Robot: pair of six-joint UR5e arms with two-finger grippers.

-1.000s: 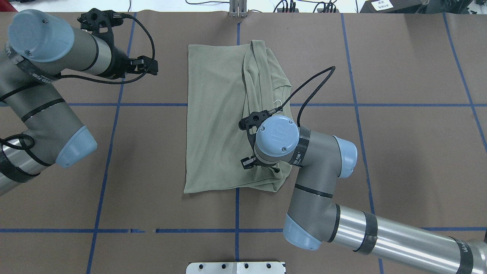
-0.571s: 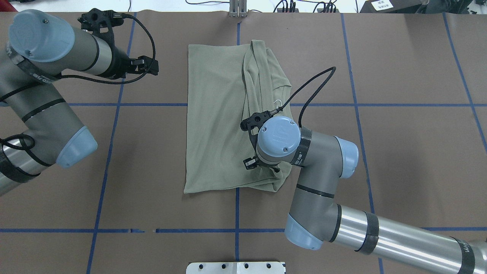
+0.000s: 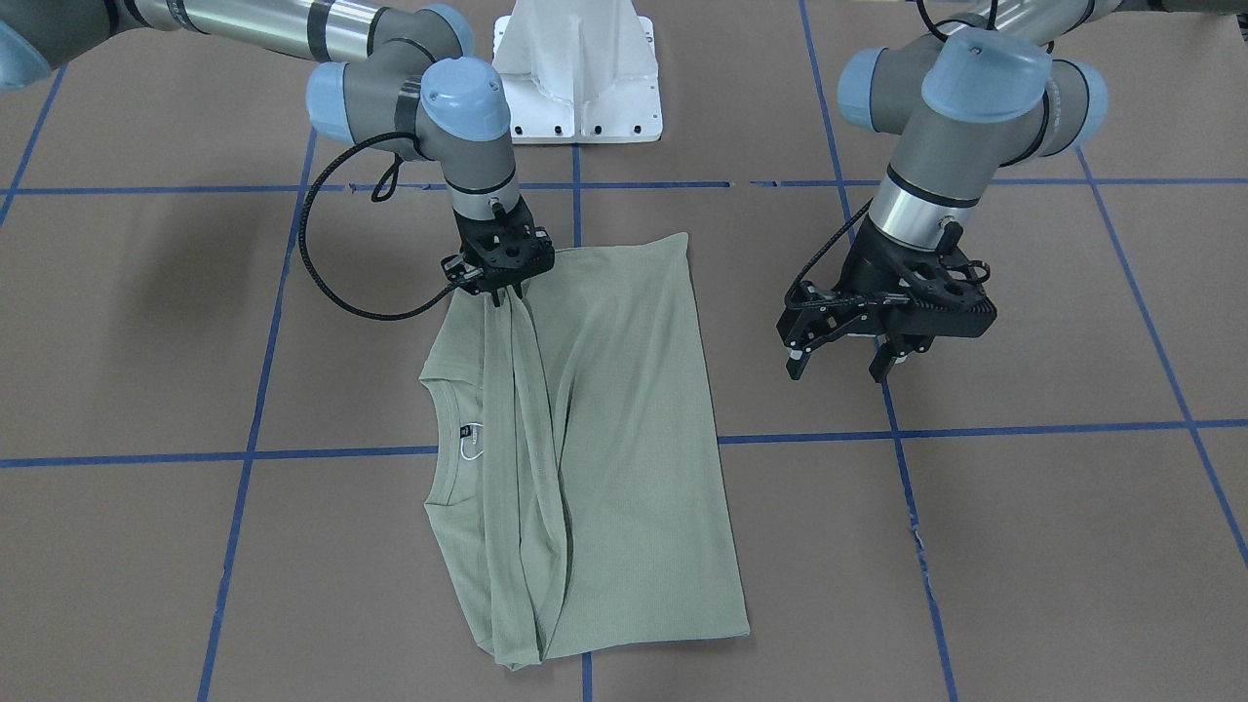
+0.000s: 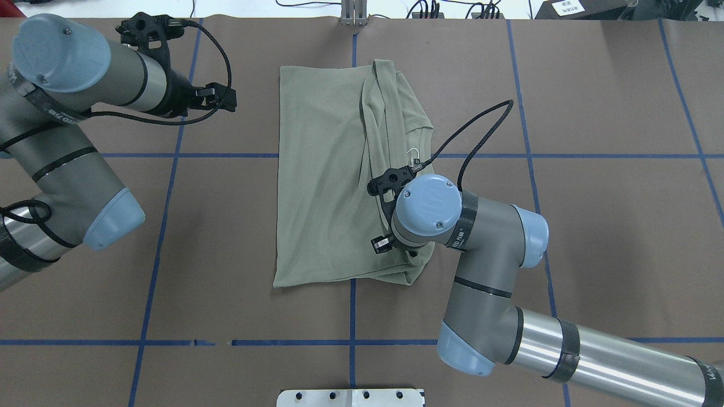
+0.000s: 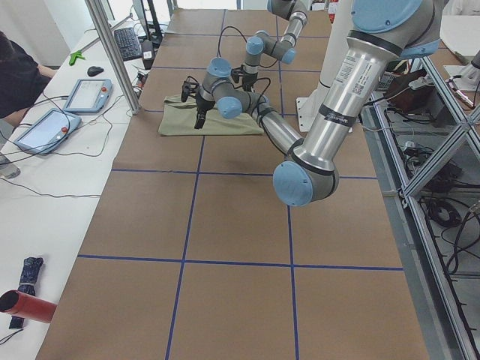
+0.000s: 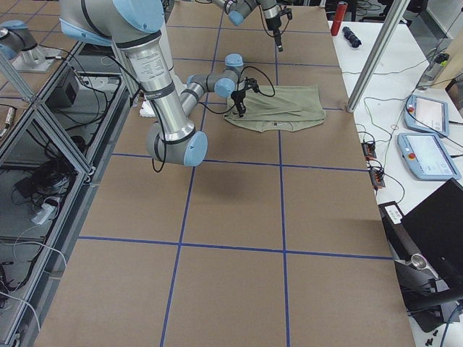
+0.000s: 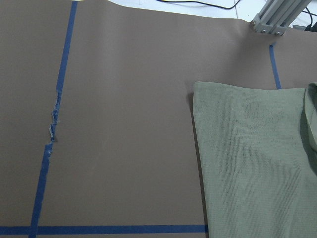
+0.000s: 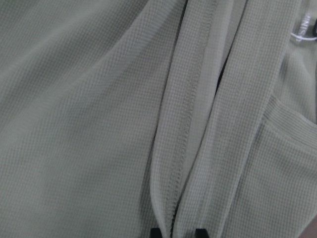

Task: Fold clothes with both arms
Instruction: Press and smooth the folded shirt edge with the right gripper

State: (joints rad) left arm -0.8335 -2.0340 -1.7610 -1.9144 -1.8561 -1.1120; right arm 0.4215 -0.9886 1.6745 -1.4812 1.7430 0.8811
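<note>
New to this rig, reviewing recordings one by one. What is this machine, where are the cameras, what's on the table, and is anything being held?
This is a robot whose left arm and right arm each end in a black two-finger gripper. One camera looks down from behind the robot. One faces it from across the table, so the sides are mirrored there. Two watch from the table's ends, and one sits on each wrist. The brown table is marked with blue tape lines. On it lies one sage-green shirt, partly folded. The right gripper is closing on a long strip of the shirt, apparently a sleeve, and its wrist camera shows that cloth up close. The left gripper is open, holds nothing and hangs beside the shirt.
</note>
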